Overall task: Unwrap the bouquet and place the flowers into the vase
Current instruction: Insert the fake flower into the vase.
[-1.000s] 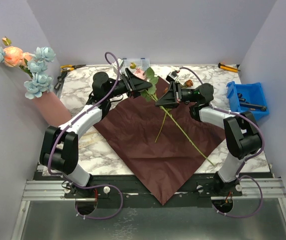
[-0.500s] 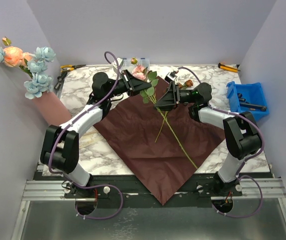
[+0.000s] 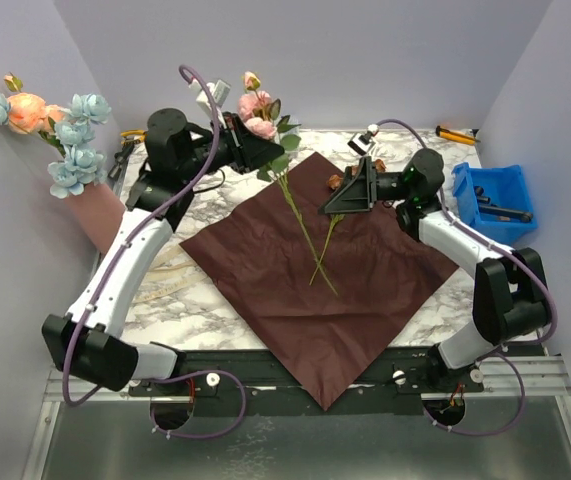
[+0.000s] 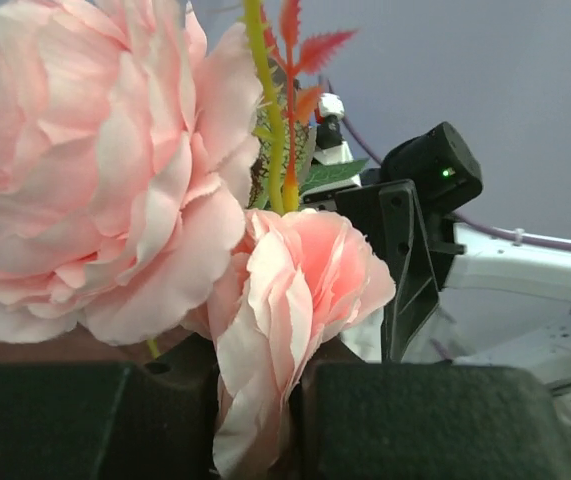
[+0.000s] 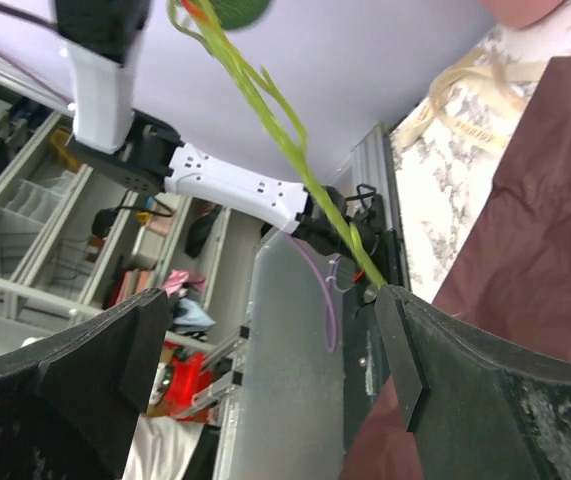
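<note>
My left gripper (image 3: 252, 150) is raised over the table and shut on a pink flower (image 3: 258, 108). The bloom (image 4: 95, 180) fills the left wrist view, and its petals are pinched between my left gripper's (image 4: 265, 410) pads. Its long green stem (image 3: 305, 235) slants down over the spread maroon sheet (image 3: 295, 310). My right gripper (image 3: 348, 196) stands open just right of that stem, and in its own view the stem (image 5: 295, 165) crosses above the open right gripper (image 5: 275, 350). A brownish flower (image 3: 336, 183) lies on the sheet by it. The salmon-pink vase (image 3: 105, 218) at far left holds blue and peach flowers (image 3: 65, 125).
A blue bin (image 3: 495, 200) with tools sits at the right edge. An orange-handled tool (image 3: 455, 133) lies at the back right and pliers (image 3: 143, 134) at the back left. A beige ribbon (image 3: 170, 272) lies on the marble left of the sheet.
My left gripper shut on the pink flower and lifted it up and to the left. My right gripper let go of the stem and opened wide.
</note>
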You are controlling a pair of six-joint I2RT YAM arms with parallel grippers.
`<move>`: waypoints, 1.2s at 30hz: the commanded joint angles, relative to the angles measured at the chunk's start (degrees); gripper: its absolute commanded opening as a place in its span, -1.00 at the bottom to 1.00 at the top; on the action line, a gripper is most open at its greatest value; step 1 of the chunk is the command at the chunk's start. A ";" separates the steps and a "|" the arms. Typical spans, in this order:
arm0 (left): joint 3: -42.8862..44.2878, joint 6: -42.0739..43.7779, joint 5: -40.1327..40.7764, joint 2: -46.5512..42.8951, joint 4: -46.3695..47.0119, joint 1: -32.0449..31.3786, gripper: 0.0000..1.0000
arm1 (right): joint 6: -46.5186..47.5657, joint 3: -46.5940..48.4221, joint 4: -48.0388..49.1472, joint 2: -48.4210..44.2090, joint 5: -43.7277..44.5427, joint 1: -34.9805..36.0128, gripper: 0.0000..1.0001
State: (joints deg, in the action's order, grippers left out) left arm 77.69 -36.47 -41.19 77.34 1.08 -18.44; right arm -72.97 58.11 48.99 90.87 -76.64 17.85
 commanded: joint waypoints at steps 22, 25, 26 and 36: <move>31.56 50.56 58.16 -30.93 -44.05 7.57 -1.00 | 40.62 7.72 -44.16 -2.81 9.03 -1.06 0.99; 32.32 54.87 63.51 -31.98 -42.67 9.73 -1.00 | 40.70 7.90 -44.38 -2.72 9.23 -1.12 0.99; 32.63 56.06 65.14 -31.99 -42.36 10.14 -1.00 | 40.85 7.90 -44.50 -2.73 9.38 -1.05 0.99; 39.00 64.23 72.34 -24.80 -38.88 9.47 -1.00 | 41.73 7.49 -45.04 -3.15 10.06 -1.07 1.00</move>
State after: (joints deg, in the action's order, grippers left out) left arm 114.43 22.76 26.41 48.38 -40.49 -8.21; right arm -32.47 64.34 4.71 88.79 -67.85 16.78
